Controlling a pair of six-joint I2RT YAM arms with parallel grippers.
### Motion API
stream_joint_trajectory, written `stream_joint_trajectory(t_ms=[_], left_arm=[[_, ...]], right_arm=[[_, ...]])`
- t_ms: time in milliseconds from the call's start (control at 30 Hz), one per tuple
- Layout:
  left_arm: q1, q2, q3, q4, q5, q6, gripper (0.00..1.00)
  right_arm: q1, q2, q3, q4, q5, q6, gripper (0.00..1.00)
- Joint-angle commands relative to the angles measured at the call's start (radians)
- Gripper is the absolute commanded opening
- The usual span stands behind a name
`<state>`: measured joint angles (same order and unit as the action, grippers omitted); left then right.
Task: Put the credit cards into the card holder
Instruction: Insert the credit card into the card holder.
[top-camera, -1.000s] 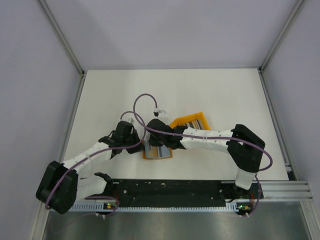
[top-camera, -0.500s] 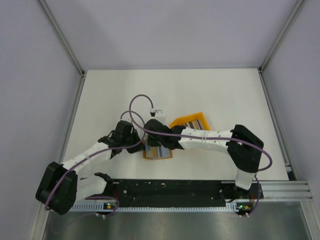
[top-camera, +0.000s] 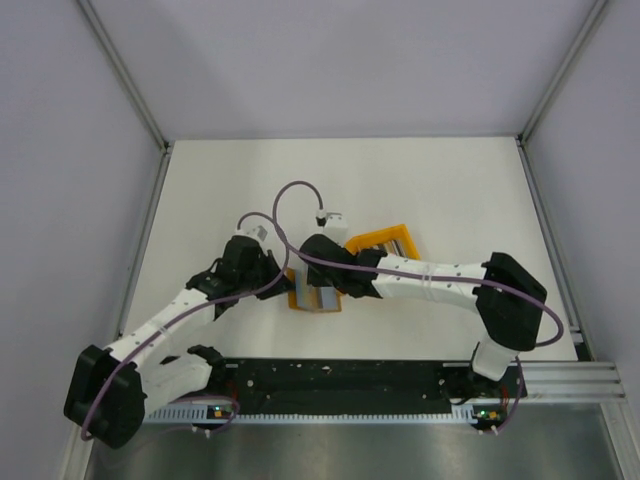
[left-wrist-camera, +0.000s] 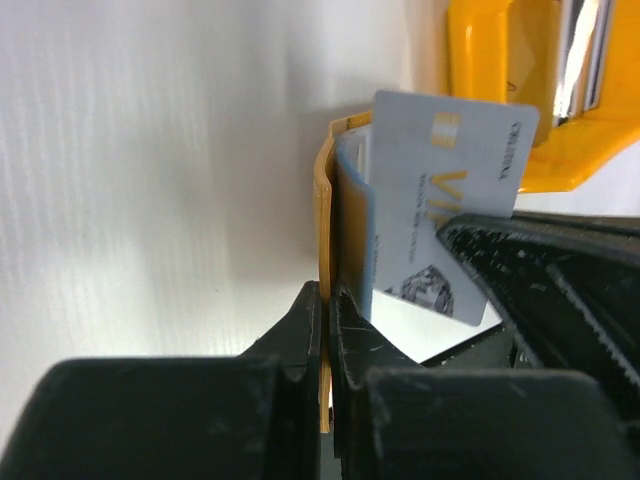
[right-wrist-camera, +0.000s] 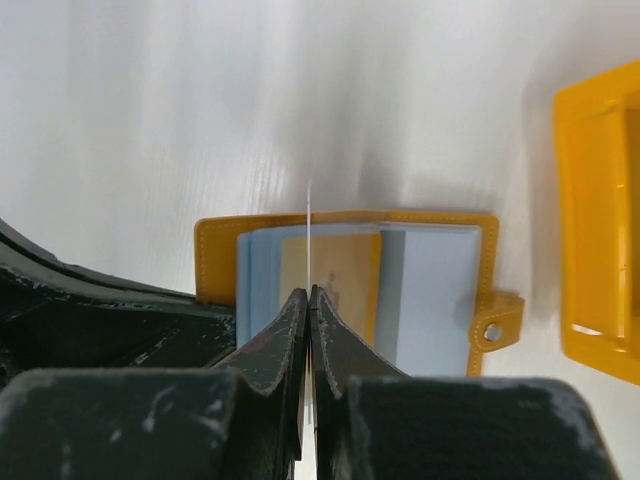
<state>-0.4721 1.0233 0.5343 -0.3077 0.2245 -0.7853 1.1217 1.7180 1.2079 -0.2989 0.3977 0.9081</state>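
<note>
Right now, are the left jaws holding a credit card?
No, the left jaws pinch the card holder by its edge; the credit card sits in the right jaws.

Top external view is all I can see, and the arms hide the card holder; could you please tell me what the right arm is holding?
Observer: The right gripper has its jaws shut on one pale credit card, seen edge-on above the open card holder.
Operator: Thank you. And the left arm?
Observer: The left gripper has its jaws shut on the holder's orange cover edge.
Operator: Is the card in a sleeve?
Observer: Not fully. Most of the card stands clear of the blue-grey sleeves, and part of its right side is hidden behind the right gripper.
</note>
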Motion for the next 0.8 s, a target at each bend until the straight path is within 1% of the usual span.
stream_joint_trajectory(t_ms=[0,67,200,300,367,400,633,767], left_arm=[[0.000,-0.006,0.062,0.059,0.053,-0.005,0.00],[-0.002,-0.003,0.075,0.058,0.064,-0.006,0.00],[-0.002,-0.008,0.121,-0.005,0.044,-0.017,0.00],[-0.002,0.009,0.121,-0.013,0.024,-0.012,0.00],[-0.002,0.020,0.102,0.005,0.039,-0.018,0.00],[-0.003,0.020,0.092,0.022,0.051,-0.026,0.00],[-0.003,0.009,0.076,0.027,0.036,-0.035,0.00],[-0.003,0.017,0.084,0.024,0.033,-0.029,0.00]], right_arm=[[-0.039,-0.103,-0.030,-0.026,0.105,-0.012,0.00],[-0.054,-0.126,-0.050,-0.034,0.118,-0.012,0.00],[-0.083,-0.161,-0.076,-0.042,0.098,-0.005,0.00],[-0.086,-0.155,-0.070,-0.002,0.006,-0.005,0.00],[-0.083,-0.137,-0.065,0.032,-0.061,0.003,0.00],[-0.082,-0.130,-0.059,0.040,-0.068,0.003,0.00],[-0.051,-0.121,-0.028,0.040,-0.065,-0.021,0.00],[-0.039,-0.117,-0.007,-0.008,-0.011,-0.031,0.00]])
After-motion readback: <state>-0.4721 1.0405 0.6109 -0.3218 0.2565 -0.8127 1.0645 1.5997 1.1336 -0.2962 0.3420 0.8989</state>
